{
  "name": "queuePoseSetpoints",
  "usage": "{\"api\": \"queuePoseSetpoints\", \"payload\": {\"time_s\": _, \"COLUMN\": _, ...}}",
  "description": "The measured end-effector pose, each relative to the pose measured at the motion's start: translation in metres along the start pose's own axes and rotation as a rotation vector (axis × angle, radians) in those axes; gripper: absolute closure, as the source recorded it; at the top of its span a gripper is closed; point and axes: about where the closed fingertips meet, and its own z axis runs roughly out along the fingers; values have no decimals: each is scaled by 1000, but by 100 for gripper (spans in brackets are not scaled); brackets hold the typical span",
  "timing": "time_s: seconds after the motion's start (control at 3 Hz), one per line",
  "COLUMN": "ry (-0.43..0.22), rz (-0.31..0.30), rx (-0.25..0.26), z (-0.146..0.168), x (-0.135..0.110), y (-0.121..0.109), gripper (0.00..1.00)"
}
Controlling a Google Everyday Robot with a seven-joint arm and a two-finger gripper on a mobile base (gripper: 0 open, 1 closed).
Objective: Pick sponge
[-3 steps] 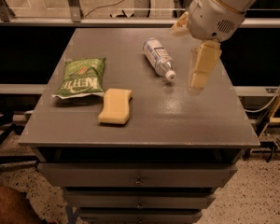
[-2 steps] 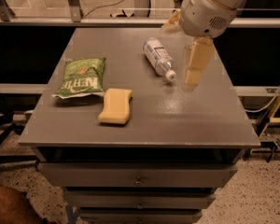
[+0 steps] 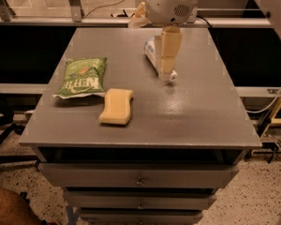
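Note:
The sponge (image 3: 116, 106) is a pale yellow block lying flat on the grey table (image 3: 192, 111), front left of centre. My gripper (image 3: 150, 48) hangs from the white round wrist over the back middle of the table, above and to the right of the sponge and well apart from it. Its two yellowish foam fingers (image 3: 166, 53) are spread apart with nothing between them. The long finger points down in front of a clear plastic bottle.
A green snack bag (image 3: 81, 77) lies just left of and behind the sponge. A clear plastic bottle (image 3: 151, 55) lies behind my finger, its cap (image 3: 172, 76) showing. The table stands on drawers (image 3: 138, 177). A rail runs behind it.
My gripper has moved left across the back of the table and now covers the bottle. The sponge, bag and bottle have not moved.

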Motion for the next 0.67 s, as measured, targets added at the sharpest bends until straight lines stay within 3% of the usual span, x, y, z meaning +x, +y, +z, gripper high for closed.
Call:
{"api": "queuePoseSetpoints", "payload": {"time_s": 0.33, "ry": 12, "rz": -67, "rx": -41, "z": 21, "x": -20, "y": -21, "gripper": 0}}
{"api": "queuePoseSetpoints", "payload": {"time_s": 0.67, "ry": 30, "rz": -85, "rx": -80, "z": 53, "x": -30, "y": -33, "gripper": 0}}
